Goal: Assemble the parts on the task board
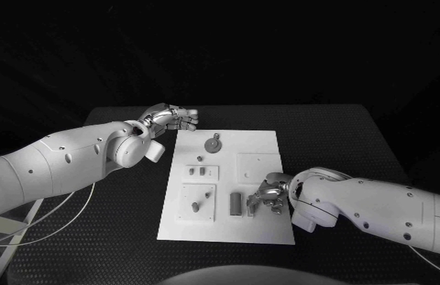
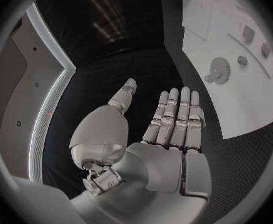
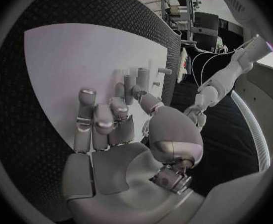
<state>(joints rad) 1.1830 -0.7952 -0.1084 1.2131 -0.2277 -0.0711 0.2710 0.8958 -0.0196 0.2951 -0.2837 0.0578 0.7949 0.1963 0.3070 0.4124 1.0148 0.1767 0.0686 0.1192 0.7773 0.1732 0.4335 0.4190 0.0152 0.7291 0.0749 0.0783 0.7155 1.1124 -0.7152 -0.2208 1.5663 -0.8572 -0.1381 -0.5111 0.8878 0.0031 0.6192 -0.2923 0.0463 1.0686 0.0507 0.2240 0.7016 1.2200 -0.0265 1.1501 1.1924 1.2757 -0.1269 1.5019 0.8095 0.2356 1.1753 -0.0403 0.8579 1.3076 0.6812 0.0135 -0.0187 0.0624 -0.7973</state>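
The white task board (image 1: pixel 261 231) lies in the middle of the table. On it are a round gear-like part (image 1: pixel 213 144), two small parts (image 1: pixel 195 169) in a raised square, and upright grey parts (image 1: pixel 236 203) near its front. My right hand (image 1: pixel 269 196) is over the board's right front, its fingers curled beside those upright parts (image 3: pixel 138 78). The thumb (image 3: pixel 150 104) reaches to them; whether it grips one I cannot tell. My left hand (image 1: pixel 172 118) hovers off the board's far left corner, palm (image 2: pixel 167 159) flat, fingers straight, holding nothing.
A raised square plate (image 1: pixel 197 202) with small pegs sits at the board's front left, and a bare raised square (image 1: pixel 257 165) at its right middle. Black matting (image 1: pixel 348 145) surrounds the board on every side.
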